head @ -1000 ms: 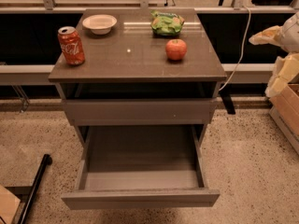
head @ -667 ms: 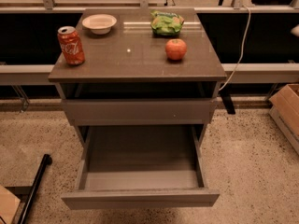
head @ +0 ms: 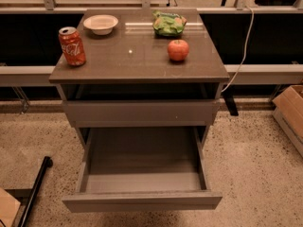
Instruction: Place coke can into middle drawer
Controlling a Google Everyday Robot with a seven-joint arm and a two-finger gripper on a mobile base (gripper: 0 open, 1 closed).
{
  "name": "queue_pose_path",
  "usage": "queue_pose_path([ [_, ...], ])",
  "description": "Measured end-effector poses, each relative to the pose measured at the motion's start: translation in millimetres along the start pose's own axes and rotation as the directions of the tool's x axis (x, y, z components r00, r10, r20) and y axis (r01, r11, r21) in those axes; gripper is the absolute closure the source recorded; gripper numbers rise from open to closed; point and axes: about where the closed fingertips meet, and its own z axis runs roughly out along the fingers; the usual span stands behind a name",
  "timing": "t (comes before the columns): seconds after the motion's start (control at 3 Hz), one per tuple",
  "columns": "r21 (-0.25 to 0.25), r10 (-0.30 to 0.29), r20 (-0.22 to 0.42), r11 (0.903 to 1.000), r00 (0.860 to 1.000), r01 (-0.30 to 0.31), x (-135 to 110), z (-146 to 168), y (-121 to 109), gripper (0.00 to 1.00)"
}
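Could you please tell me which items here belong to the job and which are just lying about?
Job: red-orange soda can with silver top, upright on the grey cabinet, left side; pulled-out grey drawer below; the gripper, out of view.
Lying about: white bowl; green snack bag; round red apple.

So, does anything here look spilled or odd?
Nothing stands out: coke can upright on the cabinet top, apple, bowl and green bag tidy, lower drawer pulled open. The pincer is out of view.

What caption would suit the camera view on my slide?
Coke can, white bowl, green bag and apple on the cabinet top; a lower drawer stands open; end effector out of view.
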Motion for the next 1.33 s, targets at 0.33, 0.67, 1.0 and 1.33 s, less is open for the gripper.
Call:
queue_pose_path([
  [0.33,0.038,0.055,0.019,0.9977,0.998,-0.056,-14.4,10.4,-8.4,0.00],
  [0.67,0.075,0.072,0.038,0.9944,0.997,-0.075,-46.0,27.0,-8.5,0.00],
  [1.0,0.060,0.068,0.062,0.9956,0.996,-0.072,-83.0,58.3,2.2,0.00],
  [1.33,0.036,0.057,0.100,0.9975,0.993,-0.061,-119.4,87.9,5.1,0.00],
])
